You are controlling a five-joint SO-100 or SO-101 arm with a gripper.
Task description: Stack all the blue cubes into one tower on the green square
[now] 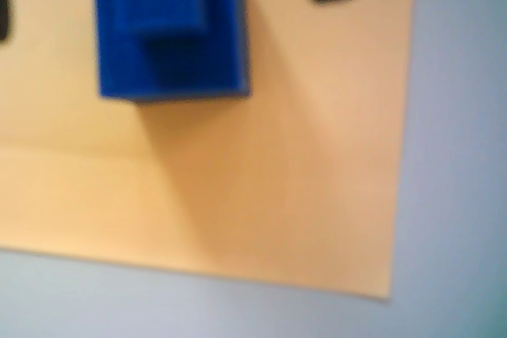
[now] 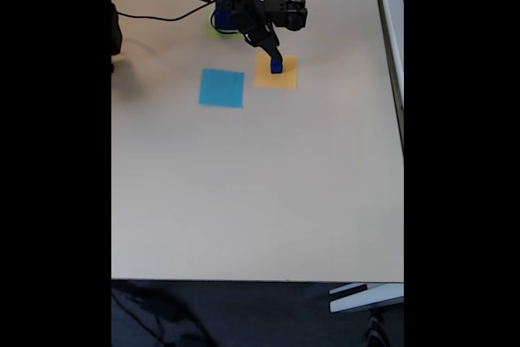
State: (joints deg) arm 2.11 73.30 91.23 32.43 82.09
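cubes: two dark-blue cubes (image 1: pixel 170 29), smaller atop larger, on orange square (image 1: pixel 301 187)
gripper (image 2: pixel 275 61): over cubes, grip unclear

Arm outstretched — gripper (image 2: pixel 275 59) low, jaws apart

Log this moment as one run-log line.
gripper: over blue cubes | cubes: two stacked on orange square | grip: cannot tell

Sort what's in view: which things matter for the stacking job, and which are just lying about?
For the job: blue cubes stacked on the orange square, another cube by the green square, tool.
Lying about: orange square, light-blue square, cables.
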